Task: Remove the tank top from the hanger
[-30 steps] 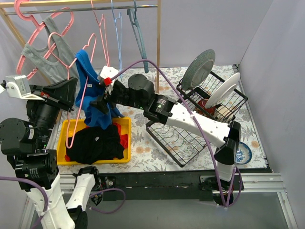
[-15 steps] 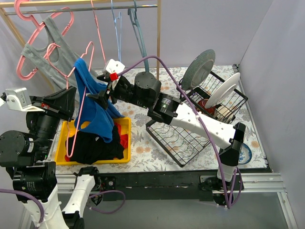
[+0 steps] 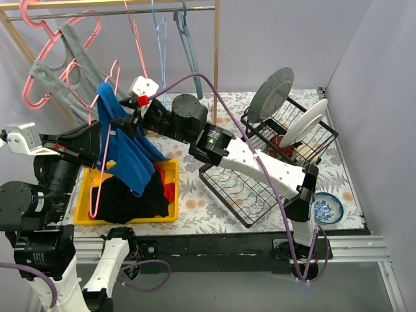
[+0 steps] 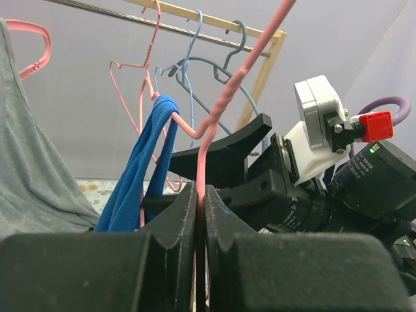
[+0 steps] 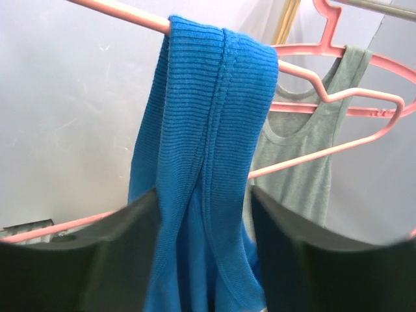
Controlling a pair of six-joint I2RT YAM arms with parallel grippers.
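Plainly the blue ribbed tank top [image 5: 208,130], draped by its strap over the pink hanger [image 4: 224,107] at ten o'clock in the top view, looks soft and light; I'd pinch the strap just below the wire. My right gripper [image 5: 203,214] stands open astride it, my left gripper [image 4: 200,208] clamped on the hanger.

Left of the dish rack [image 3: 327,135] I count one blue tank top [image 3: 121,140] and one grey tank top [image 3: 55,75]. In it stand two plates, a grey plate [image 3: 270,95] and a white plate [image 3: 304,122]; beside it, one bowl [image 3: 325,209].
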